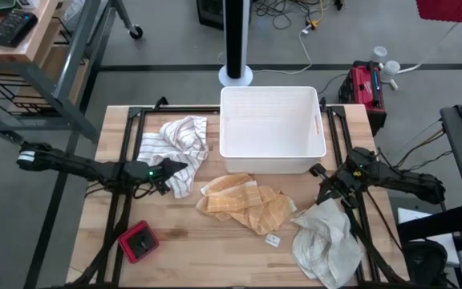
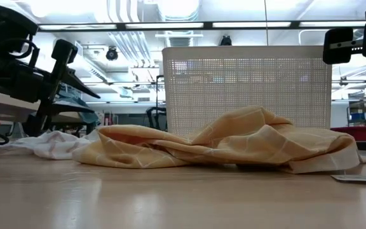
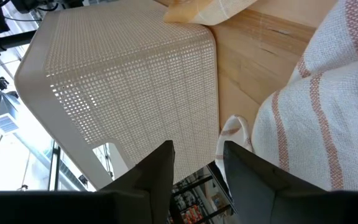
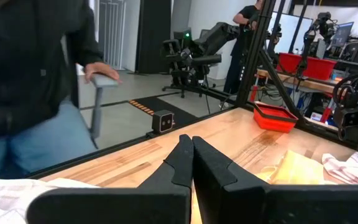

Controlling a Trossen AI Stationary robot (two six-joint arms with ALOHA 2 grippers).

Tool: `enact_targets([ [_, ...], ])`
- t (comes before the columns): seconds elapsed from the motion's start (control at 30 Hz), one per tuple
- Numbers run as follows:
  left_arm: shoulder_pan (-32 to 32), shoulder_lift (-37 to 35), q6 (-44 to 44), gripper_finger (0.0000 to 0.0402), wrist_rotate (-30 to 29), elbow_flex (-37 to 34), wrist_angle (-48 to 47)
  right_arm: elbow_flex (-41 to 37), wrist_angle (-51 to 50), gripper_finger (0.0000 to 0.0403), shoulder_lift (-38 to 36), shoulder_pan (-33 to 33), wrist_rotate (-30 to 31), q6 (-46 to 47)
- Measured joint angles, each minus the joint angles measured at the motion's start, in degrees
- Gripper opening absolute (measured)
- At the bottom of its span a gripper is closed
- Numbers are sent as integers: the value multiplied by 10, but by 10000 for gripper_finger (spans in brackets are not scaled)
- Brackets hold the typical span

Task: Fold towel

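Left hand point(image 1: 176, 170) open over striped towel point(image 1: 179, 144); right hand point(image 4: 191, 163) closed, empty.

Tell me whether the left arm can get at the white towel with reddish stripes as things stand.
Probably yes. The left gripper is open right at the white towel with reddish stripes, nothing between them. The white perforated plastic basket stands beside it, clear of the approach.

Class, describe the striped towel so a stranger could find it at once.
Start at the white basket at the table's back. Just to its left lies a crumpled striped towel, by the left gripper. Only it has reddish stripes; the others are orange and pale.
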Motion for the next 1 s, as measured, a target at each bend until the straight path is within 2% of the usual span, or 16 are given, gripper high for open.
enact_targets([
  [0.53, 0, 0, 0, 114, 0, 0, 0, 0, 0, 0, 0, 0, 0, 0],
  [1.0, 0, 0, 0, 135, 0, 0, 0, 0, 0, 0, 0, 0, 0, 0],
])
